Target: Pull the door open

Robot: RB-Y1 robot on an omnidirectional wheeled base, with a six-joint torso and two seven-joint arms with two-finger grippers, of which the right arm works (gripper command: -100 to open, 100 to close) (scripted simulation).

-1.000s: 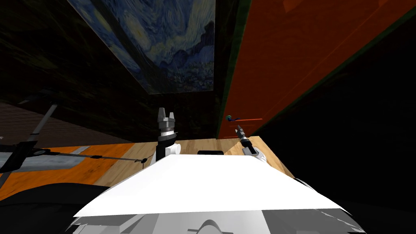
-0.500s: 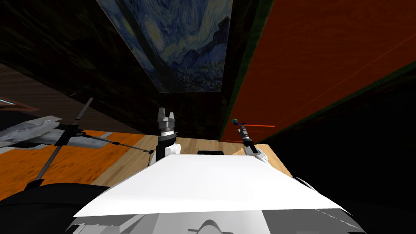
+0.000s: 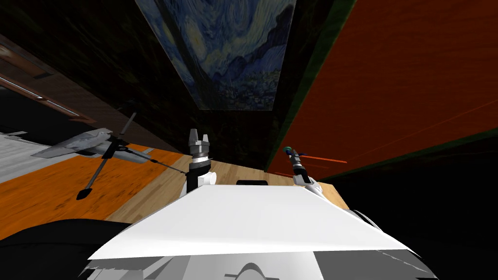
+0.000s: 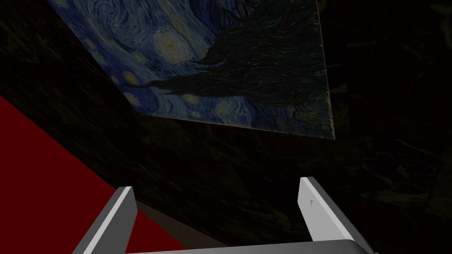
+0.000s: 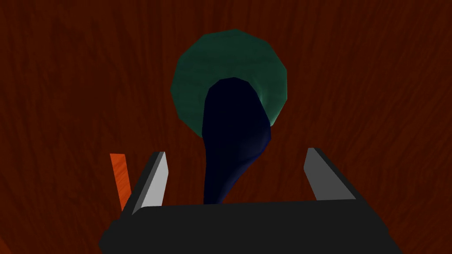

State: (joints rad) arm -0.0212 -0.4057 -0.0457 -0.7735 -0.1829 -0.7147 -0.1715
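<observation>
Right wrist view shows the right gripper [image 5: 236, 152] spread wide, the dark blue lever handle [image 5: 234, 132] between its fingers, clear of both, near the red-brown door [image 5: 66, 79] edge. Left gripper [image 4: 216, 184] is likewise spread.

Left gripper [image 4: 216, 185] is spread wide, both light grey fingers [image 4: 320, 211] standing clear with nothing between them. Ahead is a very dark, mottled wall [image 4: 265, 176] carrying a swirling blue night-sky painting [image 4: 212, 66] with yellow stars and a dark, flame-like shape, hung aslant to the gripper. A flat dark red surface [image 4: 44, 185] meets the wall beside one finger, with a narrow grey-brown strip [image 4: 176, 229] along their join.
</observation>
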